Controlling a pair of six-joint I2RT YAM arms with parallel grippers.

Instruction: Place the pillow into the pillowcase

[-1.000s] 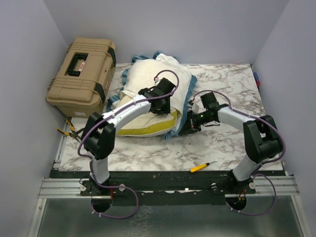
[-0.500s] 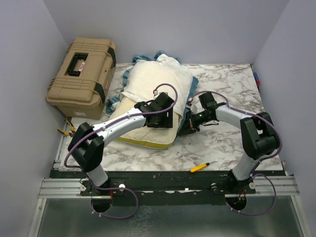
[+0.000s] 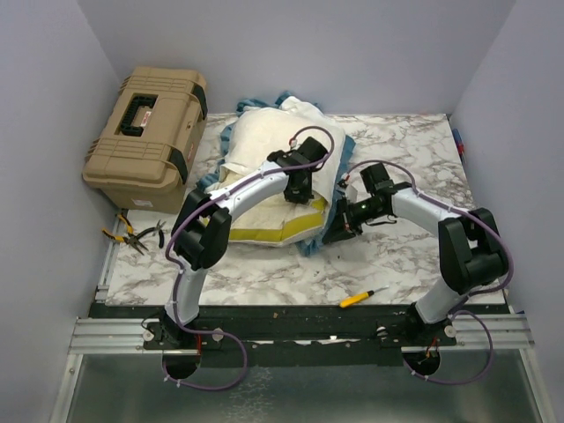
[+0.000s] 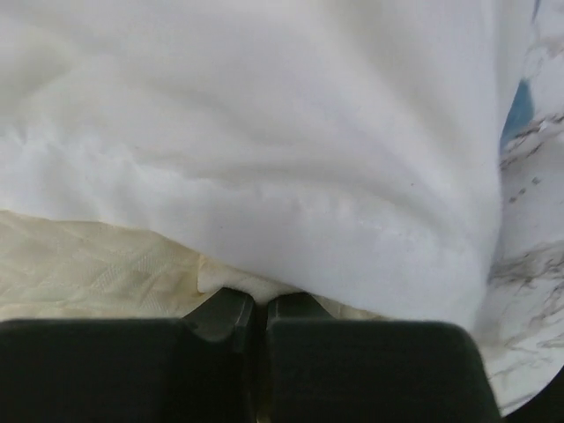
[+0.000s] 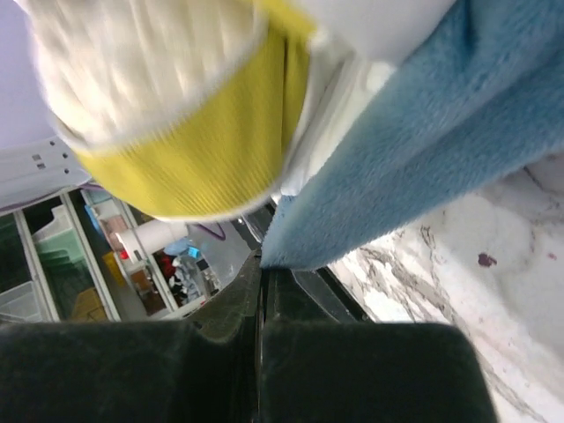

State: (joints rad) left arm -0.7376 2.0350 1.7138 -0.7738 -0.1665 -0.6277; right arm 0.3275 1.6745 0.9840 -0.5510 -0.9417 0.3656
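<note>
Pillow point(image 3: 264, 233) (large, rectangular, cream-yellow, quilted, with a mustard band) lies mid-way across the marbled desk point(image 3: 397, 256). Its far part is under the soft blue-trimmed fabric pillowcase point(image 4: 264, 132), white side out. A tan plastic toolbox point(image 3: 150, 123) sits at the far left. The left hand point(image 4: 258, 304) rests on top at the case's hem, fingers together, tips against the cream quilting. The right hand point(image 5: 262, 273) is just beside the pillow's right corner, clamped on the case's blue edge.
</note>
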